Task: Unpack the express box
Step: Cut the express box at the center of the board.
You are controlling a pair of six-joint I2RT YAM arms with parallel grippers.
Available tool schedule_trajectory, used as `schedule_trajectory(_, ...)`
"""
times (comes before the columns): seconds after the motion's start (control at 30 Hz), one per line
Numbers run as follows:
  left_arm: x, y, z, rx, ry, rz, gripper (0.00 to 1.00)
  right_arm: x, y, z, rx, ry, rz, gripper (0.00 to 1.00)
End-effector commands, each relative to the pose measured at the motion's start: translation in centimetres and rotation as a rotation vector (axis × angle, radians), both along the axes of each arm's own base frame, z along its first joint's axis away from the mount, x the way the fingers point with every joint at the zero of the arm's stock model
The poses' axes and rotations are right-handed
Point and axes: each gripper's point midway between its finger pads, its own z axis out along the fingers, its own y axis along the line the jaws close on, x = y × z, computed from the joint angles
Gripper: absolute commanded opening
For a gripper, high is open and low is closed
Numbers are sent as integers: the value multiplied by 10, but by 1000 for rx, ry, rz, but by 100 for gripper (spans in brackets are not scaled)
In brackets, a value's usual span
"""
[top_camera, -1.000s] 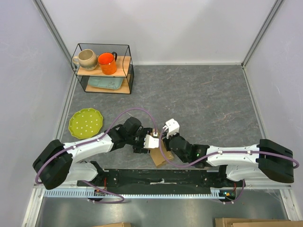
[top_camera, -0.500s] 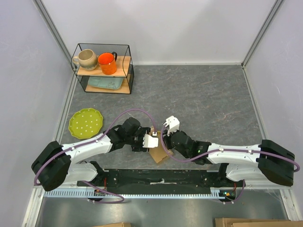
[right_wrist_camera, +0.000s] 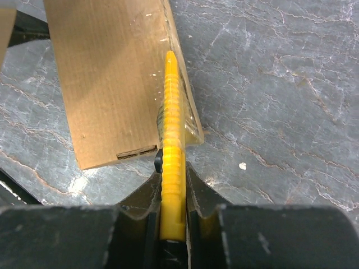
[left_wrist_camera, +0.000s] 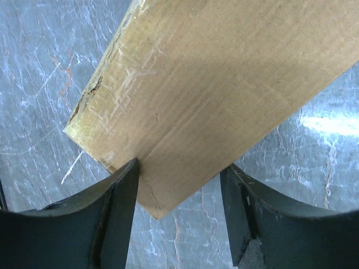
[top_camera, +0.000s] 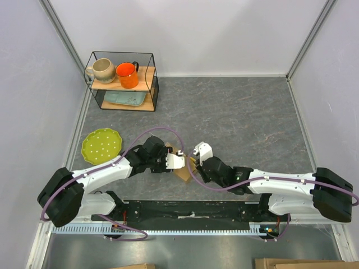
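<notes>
The express box is a flat brown cardboard box with clear tape, lying between my two grippers at the near middle of the table. My left gripper has a corner of the box between its fingers, and both fingers touch its edges. My right gripper is shut on a yellow utility knife. The knife's tip rests along the taped edge of the box.
A green dotted plate lies at the left. A wire shelf at the far left holds a beige mug, an orange mug and a teal tray. The black arm base rail runs along the near edge.
My left gripper and the box have shifted a little away from the near edge and to the left. The knife has stayed against the box.
</notes>
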Motion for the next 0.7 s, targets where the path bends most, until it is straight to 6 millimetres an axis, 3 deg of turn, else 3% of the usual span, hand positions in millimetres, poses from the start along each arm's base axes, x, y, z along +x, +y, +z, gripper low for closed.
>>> schedule_trajectory(0.0,-36,45,-21,191,214,89,19,10,8,29,44,-42,-26,0)
schedule_trajectory(0.07,-38,35,-5,159,257,88,31,11,10,41,77,-57,-29,0)
schedule_trajectory(0.1,-41,32,-1,145,285,94,49,12,10,45,92,-61,-34,0)
schedule_trajectory(0.17,-48,21,15,93,341,86,59,13,8,56,132,-68,-47,0)
schedule_trajectory(0.2,-49,17,21,70,358,89,80,13,6,58,137,-73,-55,0)
schedule_trajectory(0.33,-45,2,57,-52,391,91,85,13,-1,63,182,-72,-85,0)
schedule_trajectory(0.4,-40,6,69,-102,439,150,85,12,-2,59,190,-58,-98,0)
schedule_trajectory(0.6,-25,1,114,-320,523,213,99,1,0,88,276,-63,-32,0)
schedule_trajectory(0.67,-28,-5,133,-384,543,174,99,-7,5,96,301,-42,22,0)
